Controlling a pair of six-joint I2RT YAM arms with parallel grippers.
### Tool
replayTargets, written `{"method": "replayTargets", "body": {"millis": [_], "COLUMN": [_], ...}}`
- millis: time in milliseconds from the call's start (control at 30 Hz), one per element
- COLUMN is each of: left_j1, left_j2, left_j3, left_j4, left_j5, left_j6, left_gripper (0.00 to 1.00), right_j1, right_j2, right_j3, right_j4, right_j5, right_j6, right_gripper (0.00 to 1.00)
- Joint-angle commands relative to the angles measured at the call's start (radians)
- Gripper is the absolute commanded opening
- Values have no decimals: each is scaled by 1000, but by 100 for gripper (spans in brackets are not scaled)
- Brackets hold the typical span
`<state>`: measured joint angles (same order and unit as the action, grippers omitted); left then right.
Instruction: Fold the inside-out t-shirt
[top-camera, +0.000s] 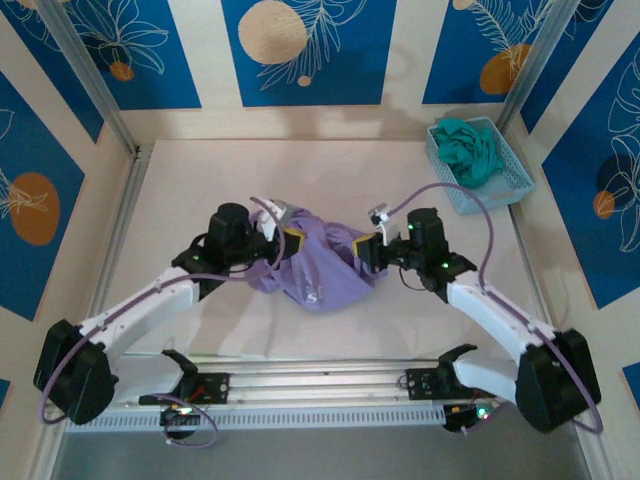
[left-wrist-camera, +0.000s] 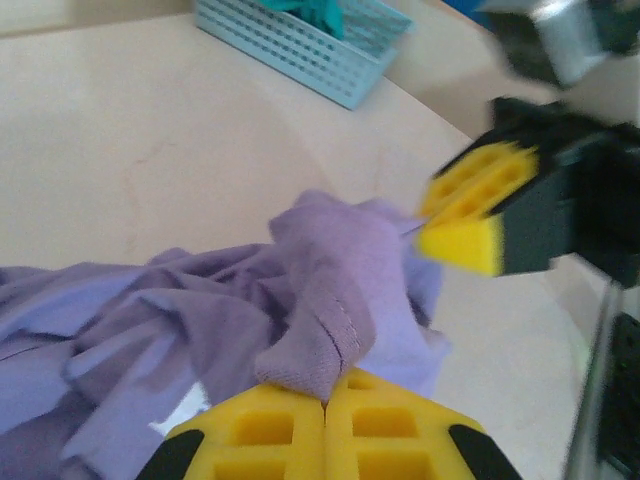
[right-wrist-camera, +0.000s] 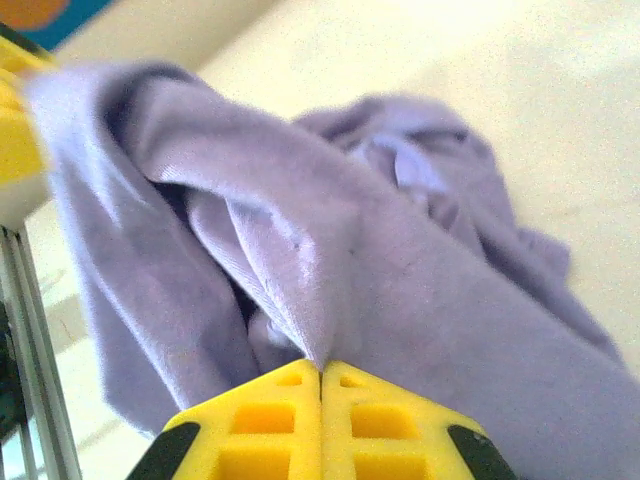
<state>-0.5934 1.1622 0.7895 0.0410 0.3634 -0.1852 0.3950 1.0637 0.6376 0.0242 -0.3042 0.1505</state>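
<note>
Yellow pads on the left gripper (left-wrist-camera: 325, 405) are pressed tight together, with a ridge of purple cloth and its stitched seam nipped right between them. Moving across: the t-shirt (top-camera: 318, 268) sits crumpled in a heap in the middle of the table (top-camera: 200, 180), slung between the two arms and nowhere near flat. On to the right gripper (right-wrist-camera: 320, 370): jaws closed as well, a thick fold of the same shirt pinched at the tips. Far right, the blue basket (top-camera: 497, 190) with the teal garment (top-camera: 470, 148) stands well apart, out of play. By my read this is the opening step, both sides gripped. The next move calls for opening the left gripper to let go of the cloth, while the right one keeps its hold.
</note>
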Motion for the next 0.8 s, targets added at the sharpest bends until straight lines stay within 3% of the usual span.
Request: {"method": "replayTargets", "body": {"millis": [0,133,333,500,633,767], "left_j1": [18,20,11,-27,-87,-199], "left_j2": [-65,-80,-35,-72,-148,-182], "left_j3": [-63,-108,-114,-62,-27,-2], "left_j4": [26,4,-126,-296,-385,-374], "left_j5": [-112,-136,-223,-477,-572,-545], "left_j6": [-39,-48,-64,-122,-135,-119], "left_gripper": [0,2,18,38,53,59], "right_j1": [-7,3,35,43,44,43], "right_j2": [-97,-128,-64,-3,25,56], "right_j3": [-28,-53,-41,-10,21,60], "right_j4": [83,138,147,154,142,128], "right_j5": [-95,-143,-219,-262,-253,-245], "right_j6": [11,20,12,78,154,251], "right_gripper": [0,0,0,0,0,0]}}
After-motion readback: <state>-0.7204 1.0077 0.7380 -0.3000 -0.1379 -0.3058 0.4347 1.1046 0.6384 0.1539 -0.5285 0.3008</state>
